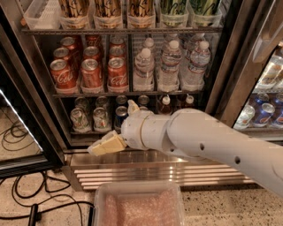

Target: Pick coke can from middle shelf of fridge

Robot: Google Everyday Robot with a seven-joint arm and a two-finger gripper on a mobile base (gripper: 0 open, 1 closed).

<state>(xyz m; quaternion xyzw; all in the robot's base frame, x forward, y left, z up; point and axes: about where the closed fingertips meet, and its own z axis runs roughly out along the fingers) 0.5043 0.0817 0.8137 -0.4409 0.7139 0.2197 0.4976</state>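
Several red coke cans stand in lanes on the left of the middle shelf (132, 93) of the fridge (223, 79); the front row shows three, the nearest at the right (117, 73). Clear water bottles (170, 66) fill the shelf's right lanes. My gripper (111, 127) is open and empty in front of the lower shelf, below the coke cans. One cream finger (106, 145) points down-left over the steel sill and the other (132, 107) points up. The white arm reaches in from the right.
Green-and-white cans (80, 119), a blue can (120, 115) and small bottles (164, 106) sit on the lower rack. Tall cans (108, 11) stand above. A cooler with blue cans (264, 114) is at right. A pink-filled tray (139, 207), floor cables (17, 134) and the ribbed base grille (154, 174) lie below.
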